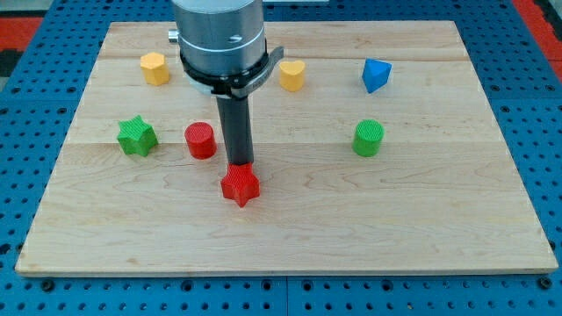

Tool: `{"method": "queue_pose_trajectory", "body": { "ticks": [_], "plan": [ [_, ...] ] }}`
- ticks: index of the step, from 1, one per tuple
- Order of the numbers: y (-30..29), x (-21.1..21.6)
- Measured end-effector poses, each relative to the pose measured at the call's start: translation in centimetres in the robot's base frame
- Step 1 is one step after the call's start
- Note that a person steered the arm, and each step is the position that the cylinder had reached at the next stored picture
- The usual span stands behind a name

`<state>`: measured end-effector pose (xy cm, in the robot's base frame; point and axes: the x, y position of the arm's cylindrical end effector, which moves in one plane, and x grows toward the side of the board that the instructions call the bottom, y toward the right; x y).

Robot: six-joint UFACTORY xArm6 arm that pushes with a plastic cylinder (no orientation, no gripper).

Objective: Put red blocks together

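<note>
A red star block (240, 186) lies on the wooden board (395, 219) a little left of centre, toward the view's bottom. A red cylinder (200, 140) stands up and to the left of it, a short gap apart. My tip (238, 165) sits at the top edge of the red star, touching or nearly touching it, to the right of the red cylinder. The dark rod rises from there to the grey arm body (221, 39) at the view's top.
A green star (137, 136) lies left of the red cylinder. A green cylinder (369, 138) stands at the right. A yellow hexagonal block (154, 68), a yellow heart-like block (292, 75) and a blue block (376, 75) lie along the top.
</note>
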<state>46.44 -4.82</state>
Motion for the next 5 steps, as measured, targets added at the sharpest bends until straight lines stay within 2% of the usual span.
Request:
{"method": "queue_pose_trajectory", "body": {
  "ticks": [1, 2, 3, 4, 5],
  "plan": [
    [-0.6, -4.1],
    [-7.1, -6.6],
    [-10.3, -6.8],
    [-5.2, -6.0],
    [-4.0, -2.7]
  ]
}}
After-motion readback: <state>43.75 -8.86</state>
